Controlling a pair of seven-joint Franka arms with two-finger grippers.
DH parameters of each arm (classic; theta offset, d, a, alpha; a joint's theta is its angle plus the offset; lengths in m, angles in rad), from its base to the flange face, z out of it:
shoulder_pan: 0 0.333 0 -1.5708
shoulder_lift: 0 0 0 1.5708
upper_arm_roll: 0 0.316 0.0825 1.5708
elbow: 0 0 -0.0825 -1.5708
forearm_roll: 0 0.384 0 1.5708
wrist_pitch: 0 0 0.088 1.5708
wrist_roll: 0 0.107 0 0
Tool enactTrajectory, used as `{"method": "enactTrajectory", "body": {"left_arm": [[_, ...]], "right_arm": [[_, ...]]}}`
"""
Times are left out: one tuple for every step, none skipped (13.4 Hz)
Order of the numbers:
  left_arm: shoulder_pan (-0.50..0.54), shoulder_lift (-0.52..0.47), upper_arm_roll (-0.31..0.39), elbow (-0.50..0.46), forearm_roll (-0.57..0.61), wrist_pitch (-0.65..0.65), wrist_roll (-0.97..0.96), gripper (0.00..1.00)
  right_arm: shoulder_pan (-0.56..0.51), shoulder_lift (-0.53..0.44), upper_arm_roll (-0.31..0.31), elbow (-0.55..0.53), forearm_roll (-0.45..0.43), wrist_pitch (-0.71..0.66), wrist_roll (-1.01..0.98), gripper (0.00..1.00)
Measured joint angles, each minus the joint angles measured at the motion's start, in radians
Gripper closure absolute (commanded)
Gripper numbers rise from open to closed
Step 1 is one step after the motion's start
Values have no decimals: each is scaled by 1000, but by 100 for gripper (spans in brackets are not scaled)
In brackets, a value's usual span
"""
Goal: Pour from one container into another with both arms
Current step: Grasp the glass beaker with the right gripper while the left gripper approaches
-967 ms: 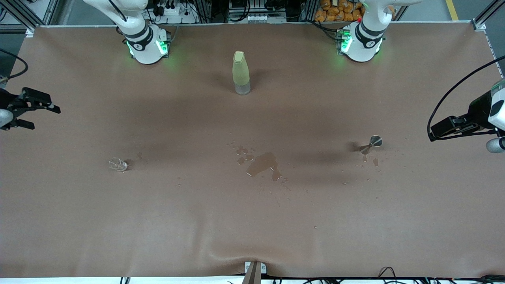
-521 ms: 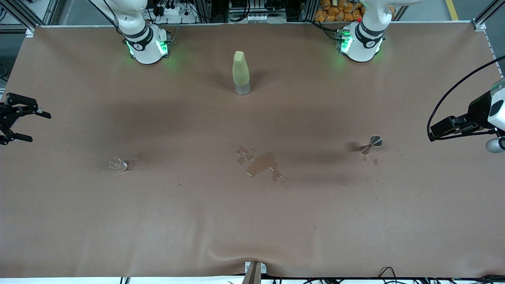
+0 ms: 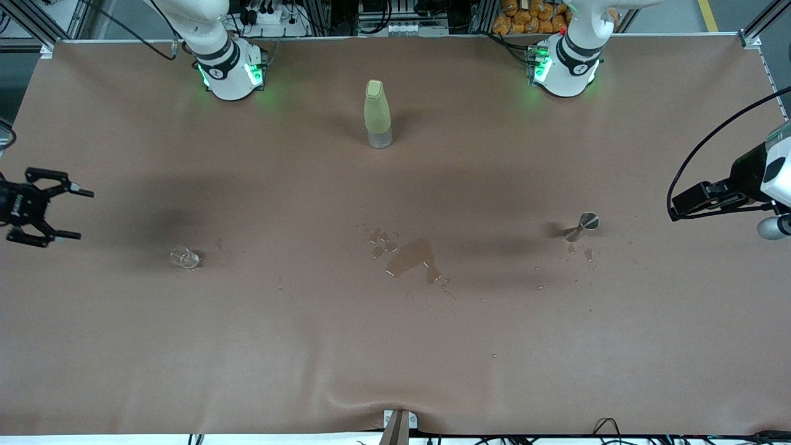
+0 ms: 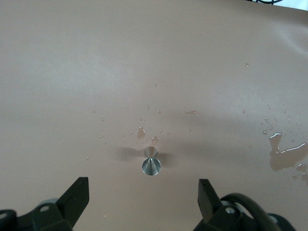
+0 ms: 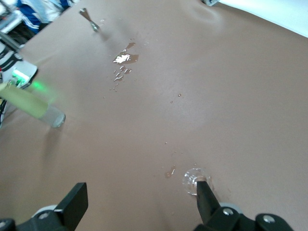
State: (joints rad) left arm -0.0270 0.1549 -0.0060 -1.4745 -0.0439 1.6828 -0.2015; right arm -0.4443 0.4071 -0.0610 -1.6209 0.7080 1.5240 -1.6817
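Brown surface [image 3: 395,346], landmark = puddle [image 3: 411,256] mid-surface.

Bottle [image 3: 377,114]: pale yellow-green, capped, upright, farther from front cam than puddle, between the two arm bases. Untouched.

Jigger [image 3: 581,225]: small metal, toward left arm's end from puddle, droplets around its foot. Looks upright or slightly tilted; cannot tell.

Clear glass [image 3: 184,257]: small, toward right arm's end from puddle, about level w/ it. Hard to read, seems upright; not certain.

Left gripper [image 3: 695,201]: at left arm's end of surface, well apart from puddle; fingers [image 4: 77,195] spread wide, empty, aimed at jigger.

Right gripper [image 3: 59,210]: at right arm's end edge, fingers [image 3: 65,235] wide open, holding nothing, pointed toward glass.

Judgement: approach stage, nothing grasped yet.

Risks:
- Wet surface near puddle + droplets → containers may slide when nudged.
- Clear glass low-contrast → misjudged grasp, could tip over.
- Jigger narrow-waisted, light → tips if one finger lands first.
- More spill if pour misaligned.
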Motion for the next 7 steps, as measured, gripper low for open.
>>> {"method": "enactTrajectory", "body": {"left_arm": [[0,0,0,0,0,0,0,0],[0,0,0,-1,0,0,0,0],[0,0,0,-1,0,0,0,0],[0,0,0,-1,0,0,0,0],[0,0,0,-2,0,0,0,0],[0,0,0,-2,0,0,0,0],[0,1,-1,-3,0,0,0,0]], "right_arm": [[-16,44,0,0,14,1,-60,0],[-29,83,0,0,33,1,-118,0],[-37,118,0,0,68,1,-179,0],[-43,152,0,0,107,1,-237,0],[-47,186,0,-2,141,0,-288,0],[-48,221,0,-7,182,0,-347,0],[-48,253,1,-17,227,0,-421,0]]}}
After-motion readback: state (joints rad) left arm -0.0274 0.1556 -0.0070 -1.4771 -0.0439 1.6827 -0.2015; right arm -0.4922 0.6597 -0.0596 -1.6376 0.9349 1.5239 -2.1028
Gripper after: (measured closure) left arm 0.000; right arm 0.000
